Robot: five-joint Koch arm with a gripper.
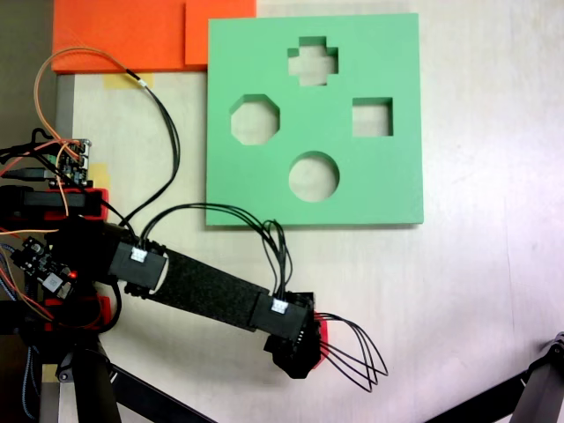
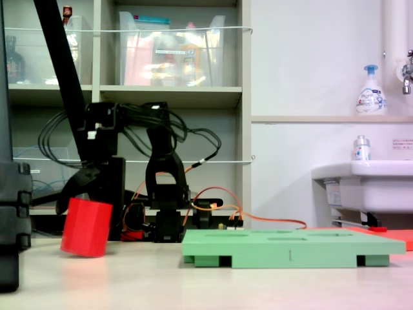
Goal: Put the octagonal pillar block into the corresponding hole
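Item one, at the left of a fixed view: the octagonal pillar block (image 2: 86,227), red, tilted, its lower corner at the table (image 2: 193,284), the gripper (image 2: 80,194) pinching it from above and behind, as we read it. Item two, to the right: the green foam board (image 2: 284,248), lying flat, well apart from the block. Seen from above, we list the corresponding hole (image 1: 256,121) at the board's left, vacant, beside cross, square and round cutouts.
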